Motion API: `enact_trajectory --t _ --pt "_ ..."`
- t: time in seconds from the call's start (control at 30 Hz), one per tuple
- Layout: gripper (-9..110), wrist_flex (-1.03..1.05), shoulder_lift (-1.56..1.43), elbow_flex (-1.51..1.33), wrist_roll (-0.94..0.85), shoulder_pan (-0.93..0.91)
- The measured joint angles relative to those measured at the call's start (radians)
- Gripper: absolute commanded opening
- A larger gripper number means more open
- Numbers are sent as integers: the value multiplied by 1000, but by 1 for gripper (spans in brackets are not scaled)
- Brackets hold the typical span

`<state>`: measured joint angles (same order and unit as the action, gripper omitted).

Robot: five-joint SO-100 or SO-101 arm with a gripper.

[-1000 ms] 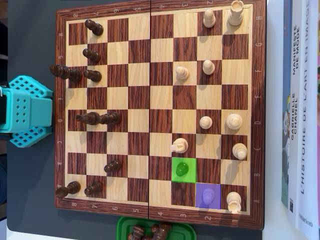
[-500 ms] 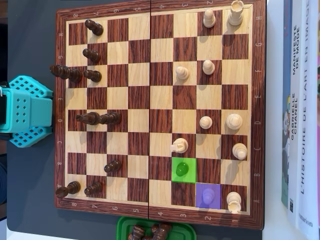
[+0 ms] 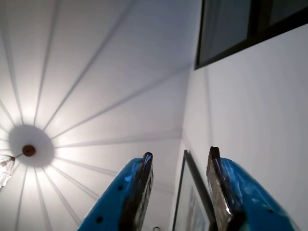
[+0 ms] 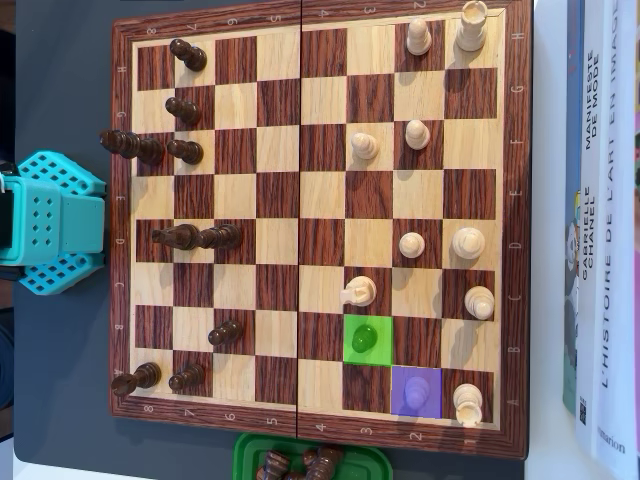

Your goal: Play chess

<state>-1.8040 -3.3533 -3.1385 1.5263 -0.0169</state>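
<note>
In the wrist view the blue two-finger gripper [image 3: 179, 161] points up at a white ceiling, its dark-edged fingers spread apart with nothing between them. A round ceiling lamp [image 3: 29, 150] glows at the left, and a dark-framed picture [image 3: 192, 202] hangs on the white wall seen through the gap between the fingers.

In the overhead view the wooden chessboard with brown and pale squares [image 4: 318, 225] lies on a dark grey table [image 4: 60, 90]. The arm's teal perforated base [image 4: 55, 222] sits just beside the board's left edge. Dark wooden chess pieces [image 4: 185, 150] stand along the left columns, one of them [image 4: 120, 142] overhanging the board's left border. Pale wooden chess pieces [image 4: 415, 133] are scattered over the right half.

A square near the lower middle is tinted bright green [image 4: 366, 339], with a piece standing on it that takes the same colour. Diagonally below and to its right, a square is tinted violet [image 4: 416, 391], with a faint piece-like shape on it. A pale piece [image 4: 357, 292] stands just above the green square.

A green plastic tray [image 4: 310, 462] holding dark pieces touches the board's bottom edge. Upright books [image 4: 600, 230] line the right side.
</note>
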Motion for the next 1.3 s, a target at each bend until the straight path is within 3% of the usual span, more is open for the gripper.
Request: enact_trajectory --t 0.37,0.57,0.93,1.3 --pt "17 8 0 0 0 0" --pt "17 209 0 14 0 0" --pt "17 979 -2 189 -3 0" --pt "17 1999 15 298 -3 -2"
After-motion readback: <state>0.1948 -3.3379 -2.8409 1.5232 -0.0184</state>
